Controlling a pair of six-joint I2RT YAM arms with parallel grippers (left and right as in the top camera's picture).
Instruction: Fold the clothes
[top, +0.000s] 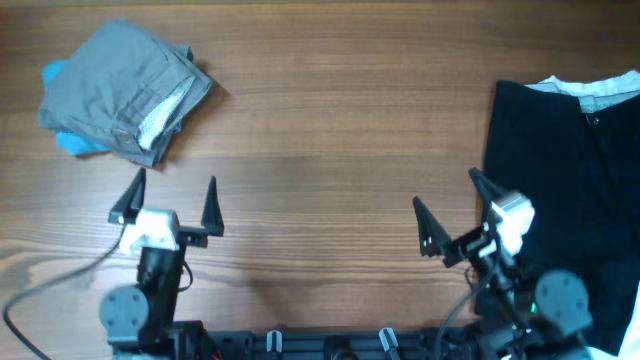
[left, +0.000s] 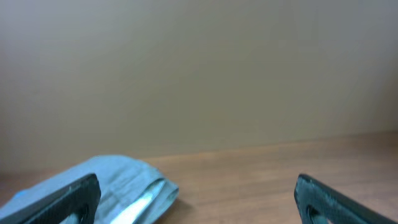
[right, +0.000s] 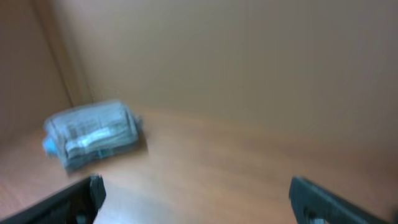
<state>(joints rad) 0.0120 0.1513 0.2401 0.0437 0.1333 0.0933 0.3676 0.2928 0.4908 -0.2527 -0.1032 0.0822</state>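
Far-left corner: folded grey cloth shorts (top: 125, 90) on the brown wooden surface (top: 330, 130).
Right edge: large black cloth shorts (top: 565, 190) lying flat.
Near edge: left tool (top: 175, 178) and right tool (top: 445, 187), well apart.

black shorts (top: 570, 150) cropped right | blue item (top: 72, 143), perhaps cloth, mostly covered

the wooden table (top: 330, 130) carries a folded pair of grey shorts (top: 125, 85) at the far left, with blue cloth (top: 70, 143) showing from under their left edge. black shorts (top: 570, 170) lie spread flat at the right, running out of view, with pale cloth (top: 585, 92) at their far end.
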